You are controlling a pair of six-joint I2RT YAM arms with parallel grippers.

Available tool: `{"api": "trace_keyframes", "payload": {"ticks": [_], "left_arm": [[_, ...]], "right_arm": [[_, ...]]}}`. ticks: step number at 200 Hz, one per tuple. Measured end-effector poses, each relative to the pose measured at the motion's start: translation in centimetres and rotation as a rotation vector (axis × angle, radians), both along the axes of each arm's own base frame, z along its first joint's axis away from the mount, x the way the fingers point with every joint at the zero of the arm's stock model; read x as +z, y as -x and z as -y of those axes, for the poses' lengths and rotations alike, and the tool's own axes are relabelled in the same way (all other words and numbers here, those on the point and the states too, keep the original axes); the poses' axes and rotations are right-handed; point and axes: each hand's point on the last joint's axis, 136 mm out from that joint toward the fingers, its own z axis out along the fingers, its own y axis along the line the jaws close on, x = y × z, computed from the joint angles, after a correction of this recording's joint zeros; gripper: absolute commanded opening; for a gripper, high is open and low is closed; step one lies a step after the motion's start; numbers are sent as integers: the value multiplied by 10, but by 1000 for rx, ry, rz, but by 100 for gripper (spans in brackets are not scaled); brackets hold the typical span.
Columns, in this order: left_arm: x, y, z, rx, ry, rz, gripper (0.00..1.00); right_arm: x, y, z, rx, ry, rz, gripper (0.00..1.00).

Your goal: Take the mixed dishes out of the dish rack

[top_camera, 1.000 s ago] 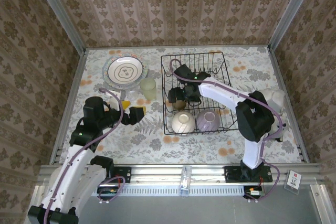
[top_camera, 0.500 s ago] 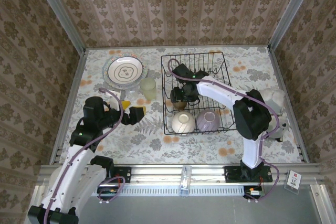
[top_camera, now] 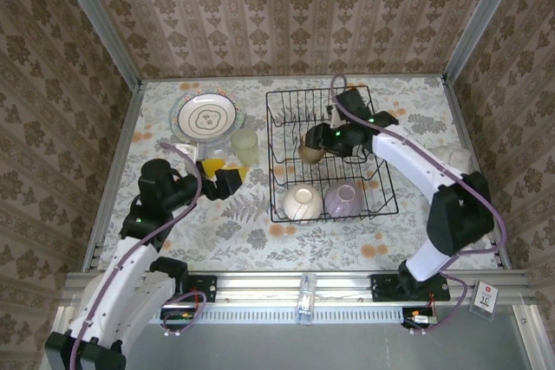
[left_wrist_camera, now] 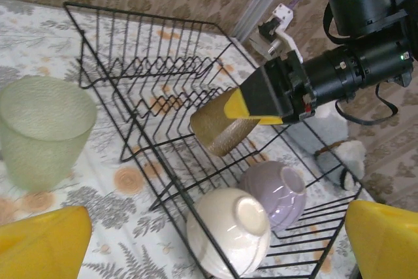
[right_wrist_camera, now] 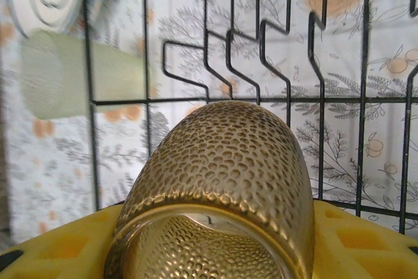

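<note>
- Right pincer (top_camera: 328, 139) is clenched on the amber-brown cup (top_camera: 310, 152), holding it above the middle of the dish rack (top_camera: 271, 127).
- The cup is tilted. Its long axis runs at a slant, with the mouth up toward the right wrist and the base pointing away, toward the left half of the worktop (top_camera: 416, 110).
- Left pincer (top_camera: 220, 175) hangs released and empty, jaws spread wide, over the worktop just left of the rack.
- Outside the rack on that left side stand a pale-green cup (top_camera: 245, 146) and, behind it, a patterned plate (top_camera: 205, 115).
- Inside the rack, along its near wall, a cream bowl (top_camera: 303, 203) and a lilac bowl (top_camera: 343, 200) sit bottom-up, side by side.
- The coming move seems to turn on the rack's left wall, which stands between the held cup and the free worktop beyond it. The cup would likely need to pass over that wall and be turned upright before it is set down.
- The right arm has the cup, while the left arm is nearer the likely set-down spot.
- From the right wrist, the yellow pads (right_wrist_camera: 59, 246) press on either side of the cup near its rim, and its hammered surface is plain.
- From the left wrist, seen side-on, the cup hangs clear of the rack's wires, which the overhead view leaves unsettled.
</note>
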Motion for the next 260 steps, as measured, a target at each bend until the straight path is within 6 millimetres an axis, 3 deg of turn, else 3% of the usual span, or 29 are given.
{"api": "trace_keyframes", "payload": {"ticks": [36,104,163,260], "left_arm": [[-7,-1,29,-115,63,-69,97],[-3,21,88,-372,144,-72,95],[12,15,106,-425,186,-34,94],[26,11,131,-478,206,-14,94]], "right_arm": [[34,6,5,-41,-219,20,42],[60,21,-12,-11,-496,-26,45],[83,38,-20,31,-644,-17,46],[93,50,-21,46,-708,-7,47]]}}
